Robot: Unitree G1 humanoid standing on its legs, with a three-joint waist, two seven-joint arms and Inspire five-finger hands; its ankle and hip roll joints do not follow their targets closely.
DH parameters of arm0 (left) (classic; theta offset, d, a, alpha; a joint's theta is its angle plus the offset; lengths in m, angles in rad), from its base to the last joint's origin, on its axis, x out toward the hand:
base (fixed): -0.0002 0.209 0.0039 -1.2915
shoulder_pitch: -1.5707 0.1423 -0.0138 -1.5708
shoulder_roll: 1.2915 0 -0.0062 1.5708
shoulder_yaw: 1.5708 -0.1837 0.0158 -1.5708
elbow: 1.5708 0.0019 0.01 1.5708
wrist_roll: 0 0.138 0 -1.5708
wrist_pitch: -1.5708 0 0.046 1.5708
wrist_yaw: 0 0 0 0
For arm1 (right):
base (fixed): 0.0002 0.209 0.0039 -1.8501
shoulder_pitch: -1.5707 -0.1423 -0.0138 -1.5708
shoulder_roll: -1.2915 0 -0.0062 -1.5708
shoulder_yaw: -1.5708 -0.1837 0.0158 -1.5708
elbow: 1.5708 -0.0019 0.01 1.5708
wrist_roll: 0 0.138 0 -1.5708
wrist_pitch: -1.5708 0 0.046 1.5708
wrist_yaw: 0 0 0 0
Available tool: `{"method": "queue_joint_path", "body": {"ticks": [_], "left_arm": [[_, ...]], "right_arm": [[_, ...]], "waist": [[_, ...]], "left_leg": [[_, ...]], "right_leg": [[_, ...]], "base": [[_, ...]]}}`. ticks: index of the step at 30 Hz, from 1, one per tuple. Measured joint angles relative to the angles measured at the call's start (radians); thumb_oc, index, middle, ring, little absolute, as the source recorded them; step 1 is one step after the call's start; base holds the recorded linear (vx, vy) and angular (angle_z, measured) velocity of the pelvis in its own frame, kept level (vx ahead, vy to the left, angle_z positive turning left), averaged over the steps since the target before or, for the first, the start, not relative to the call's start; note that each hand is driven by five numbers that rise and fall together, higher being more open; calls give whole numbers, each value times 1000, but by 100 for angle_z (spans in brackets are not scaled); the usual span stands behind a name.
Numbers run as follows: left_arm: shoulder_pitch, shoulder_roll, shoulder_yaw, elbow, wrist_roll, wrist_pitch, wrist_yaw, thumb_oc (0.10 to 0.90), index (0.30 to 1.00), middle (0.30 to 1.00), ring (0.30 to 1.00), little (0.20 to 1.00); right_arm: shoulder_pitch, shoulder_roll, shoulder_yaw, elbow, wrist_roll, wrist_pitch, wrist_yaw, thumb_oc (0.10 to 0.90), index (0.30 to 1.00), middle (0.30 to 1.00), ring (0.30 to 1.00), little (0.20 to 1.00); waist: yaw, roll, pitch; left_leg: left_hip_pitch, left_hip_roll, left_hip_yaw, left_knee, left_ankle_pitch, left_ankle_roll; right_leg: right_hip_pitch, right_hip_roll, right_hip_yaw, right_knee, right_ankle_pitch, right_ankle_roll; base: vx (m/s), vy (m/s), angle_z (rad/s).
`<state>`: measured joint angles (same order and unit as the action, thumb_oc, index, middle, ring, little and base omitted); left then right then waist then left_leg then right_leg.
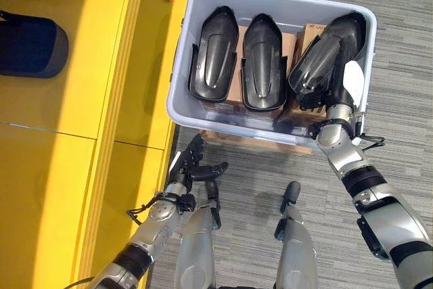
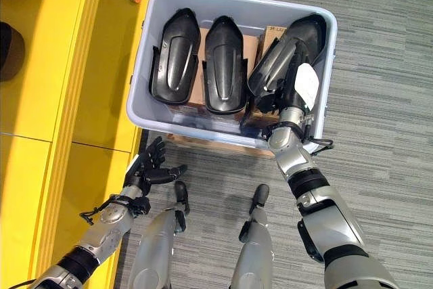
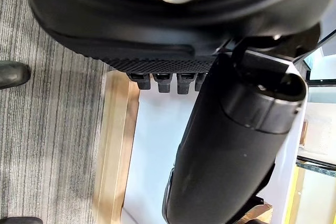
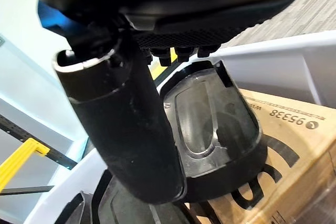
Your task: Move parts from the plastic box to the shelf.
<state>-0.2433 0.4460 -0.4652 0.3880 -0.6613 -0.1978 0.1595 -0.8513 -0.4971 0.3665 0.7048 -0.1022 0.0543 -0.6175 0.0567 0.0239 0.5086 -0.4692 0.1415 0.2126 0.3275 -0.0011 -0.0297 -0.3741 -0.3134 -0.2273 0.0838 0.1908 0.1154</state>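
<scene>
Left hand [image 1: 191,165] hangs loose-fingered, holding nothing, short of the plastic box [image 1: 270,134]. Right hand [image 2: 287,94] is inside it, at the tilted black part [image 1: 326,52]; can't tell its grip. Part looks stiff, light, slick, so I'd grab an edge. Just left of it lie two more parts [image 1: 240,62].

Glossy black parts [image 1: 213,55] lie in a pale grey-blue plastic box [image 1: 270,1] (brown cardboard cartons [image 1: 235,103] beneath) between a bright yellow shelf [image 1: 74,99] and grey striped carpet [image 1: 399,65].
</scene>
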Motion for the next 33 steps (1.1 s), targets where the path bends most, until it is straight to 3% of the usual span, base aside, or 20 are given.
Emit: {"method": "queue_joint_path", "body": {"ticks": [8,17,33], "left_arm": [[4,-1,3,0,0,0,-13,900,1000,1000,1000,1000],[13,-1,8,0,1,1,-16,900,1000,1000,1000,1000],[17,-2,21,0,1,3,-11,900,1000,1000,1000,1000]], "right_arm": [[37,-69,-76,-81,-38,15,-2,900,1000,1000,1000,1000],[103,-81,-90,-224,-82,16,15,900,1000,1000,1000,1000],[135,-1,-82,-316,-90,-6,33,900,1000,1000,1000,1000]], "waist": [[-2,-1,0],[-5,-8,5],[-4,-19,11]], "left_leg": [[1,0,-1,0,0,1],[2,1,0,2,-1,1],[-1,12,3,22,-14,0]], "right_leg": [[1,1,0,1,0,0],[1,2,1,4,0,0],[2,3,4,7,0,-1]], "base": [[0,0,0],[0,0,0],[1,1,-1]]}}
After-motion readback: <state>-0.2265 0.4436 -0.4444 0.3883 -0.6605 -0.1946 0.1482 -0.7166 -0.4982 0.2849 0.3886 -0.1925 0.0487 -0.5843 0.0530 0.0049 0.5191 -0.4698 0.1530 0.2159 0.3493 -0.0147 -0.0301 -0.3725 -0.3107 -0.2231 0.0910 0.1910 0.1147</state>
